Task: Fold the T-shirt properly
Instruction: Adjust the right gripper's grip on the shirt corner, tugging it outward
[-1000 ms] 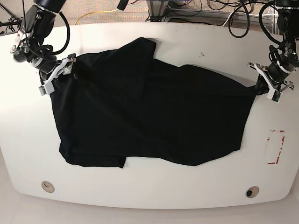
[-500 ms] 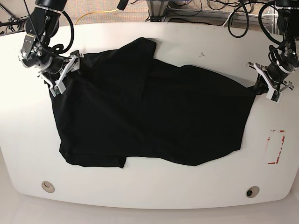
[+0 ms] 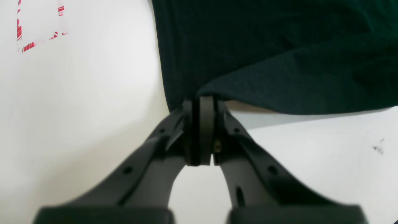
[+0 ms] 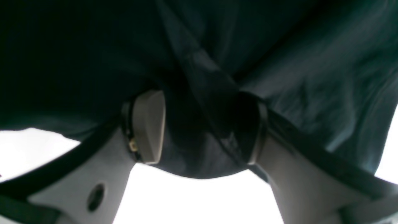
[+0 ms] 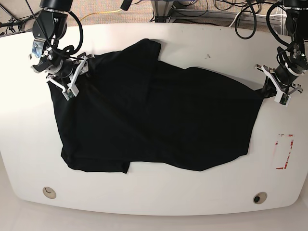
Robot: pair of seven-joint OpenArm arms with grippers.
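stage: early, no tidy fold yet | T-shirt (image 5: 159,115) lies rumpled on white table (image 5: 159,192), held only by the left gripper | left gripper (image 3: 202,130) pinched on the hem corner at its tips | right gripper (image 4: 199,127) jaws apart, cloth bunched between | left: flatten, fold

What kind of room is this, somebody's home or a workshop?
Most likely a robotics lab, not a home. Two robot arms, the left gripper and right gripper, reach over a black T-shirt on a bare white table, with loose cables on the floor behind.
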